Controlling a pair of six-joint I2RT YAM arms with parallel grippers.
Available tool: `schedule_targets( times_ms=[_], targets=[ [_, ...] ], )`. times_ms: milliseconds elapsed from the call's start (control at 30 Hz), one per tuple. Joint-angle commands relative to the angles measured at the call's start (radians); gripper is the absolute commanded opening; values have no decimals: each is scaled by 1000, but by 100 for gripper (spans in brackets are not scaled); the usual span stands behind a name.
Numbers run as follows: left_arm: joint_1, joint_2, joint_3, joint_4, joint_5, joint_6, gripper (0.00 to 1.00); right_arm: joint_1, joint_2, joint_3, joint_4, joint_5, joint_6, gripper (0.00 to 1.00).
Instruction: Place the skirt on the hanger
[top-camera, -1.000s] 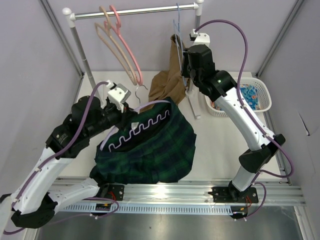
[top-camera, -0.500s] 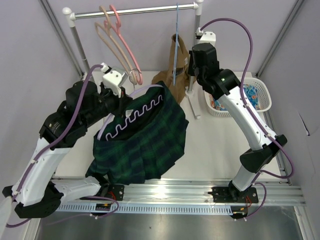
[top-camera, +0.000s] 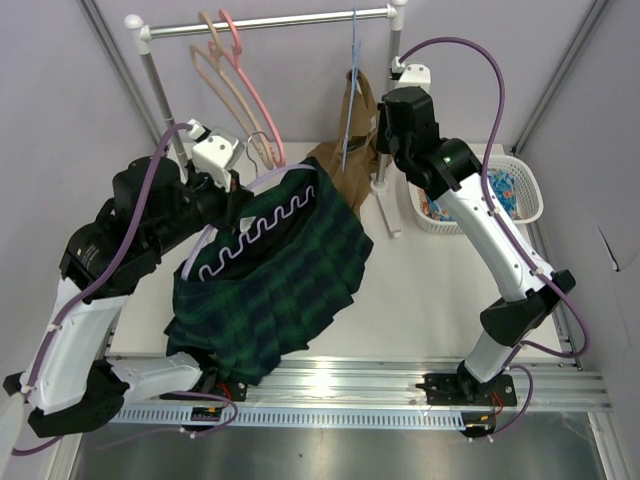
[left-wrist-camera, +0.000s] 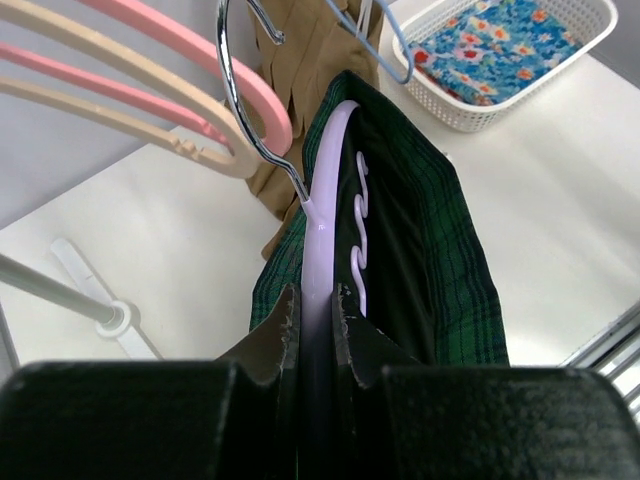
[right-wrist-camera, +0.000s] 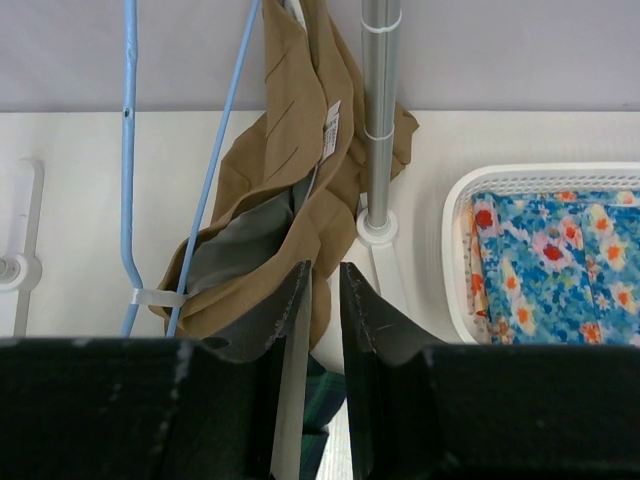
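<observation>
The plaid green and navy skirt (top-camera: 285, 275) hangs from the pale lavender hanger (top-camera: 262, 230), whose wavy bar shows across the waistband. My left gripper (top-camera: 236, 190) is shut on the hanger's lavender arm (left-wrist-camera: 328, 180), and the skirt (left-wrist-camera: 455, 250) drapes to its right. The metal hook (left-wrist-camera: 232, 80) rises just in front of the pink and tan hangers. My right gripper (top-camera: 383, 152) hovers by the rack's right post. In the right wrist view its jaws (right-wrist-camera: 325, 275) stand a narrow gap apart with nothing between them.
Pink and tan hangers (top-camera: 235, 85) hang at the left of the rail (top-camera: 270, 24). A thin blue hanger (top-camera: 350, 90) carries a tan-brown garment (top-camera: 345, 165) next to the right post (right-wrist-camera: 375, 120). A white basket (top-camera: 528, 180) of blue floral cloth stands at right.
My left arm has lifted the hanger and skirt up and back toward the rail, and the skirt's hem has swung left. My right gripper has shifted slightly right beside the tan garment.
</observation>
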Motion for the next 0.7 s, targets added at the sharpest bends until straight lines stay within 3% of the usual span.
schedule_targets(
  times_ms=[0,233,667],
  targets=[
    [6,-29,66,53,-68,-17,0,5,-48,28,-12,-16,3,23],
    [6,-57,96,59,-235,-43,0,40,-65,27,-19,-14,7,23],
    [8,-62,194,18,-300,-33,0,77,-86,15,-25,4,11,23]
  ],
)
